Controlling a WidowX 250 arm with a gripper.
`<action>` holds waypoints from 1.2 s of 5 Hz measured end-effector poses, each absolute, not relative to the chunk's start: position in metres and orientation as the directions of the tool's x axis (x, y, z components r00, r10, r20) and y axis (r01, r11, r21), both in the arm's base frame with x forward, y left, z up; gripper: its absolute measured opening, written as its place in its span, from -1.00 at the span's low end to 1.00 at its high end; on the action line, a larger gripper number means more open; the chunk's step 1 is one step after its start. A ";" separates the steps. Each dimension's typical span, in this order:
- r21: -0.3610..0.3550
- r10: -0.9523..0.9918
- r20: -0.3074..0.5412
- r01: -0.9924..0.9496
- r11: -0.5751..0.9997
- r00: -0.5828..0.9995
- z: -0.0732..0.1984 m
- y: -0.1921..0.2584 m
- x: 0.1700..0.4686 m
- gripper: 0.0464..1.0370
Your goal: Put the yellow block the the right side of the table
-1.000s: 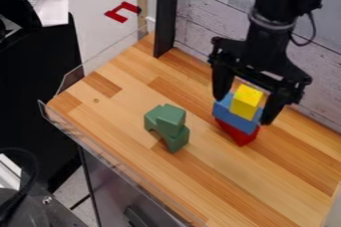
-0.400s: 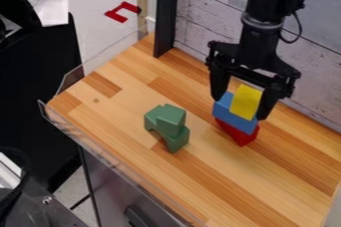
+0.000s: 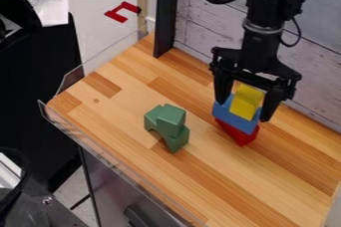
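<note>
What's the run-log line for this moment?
gripper open around yellow block | stack: yellow on blue block on red block | placement: pending

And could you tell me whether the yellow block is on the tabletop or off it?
Off it: the yellow block is up above the blue block and the red block.

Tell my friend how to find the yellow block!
Start at the wooden table and find the black claw hanging over it. There you'll see a little stack, with a red block at the bottom and a blue block above it. The yellow block is at the top, the only yellow one, between the claw's fingers.
</note>
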State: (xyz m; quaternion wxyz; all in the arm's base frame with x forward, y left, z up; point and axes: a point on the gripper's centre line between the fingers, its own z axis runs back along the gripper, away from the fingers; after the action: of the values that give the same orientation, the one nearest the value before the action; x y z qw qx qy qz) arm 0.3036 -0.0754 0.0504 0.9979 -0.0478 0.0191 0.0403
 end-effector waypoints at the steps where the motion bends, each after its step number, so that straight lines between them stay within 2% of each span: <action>1: -0.094 0.079 -0.039 -0.082 0.992 0.996 0.047 -0.077 0.310 0.93; 2: -0.077 0.104 -0.047 -0.107 0.991 0.993 0.042 -0.076 0.314 0.83; 3: -0.074 0.113 -0.041 -0.115 0.991 0.993 0.041 -0.075 0.316 0.28; 4: -0.075 0.121 -0.041 -0.124 0.989 0.992 0.041 -0.075 0.316 0.08; 6: -0.056 0.116 -0.040 -0.119 0.991 0.992 0.042 -0.076 0.308 0.08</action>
State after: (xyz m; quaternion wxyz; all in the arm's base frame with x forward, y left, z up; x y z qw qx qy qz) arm 0.3084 -0.0765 0.0421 0.9977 -0.0291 0.0184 0.0589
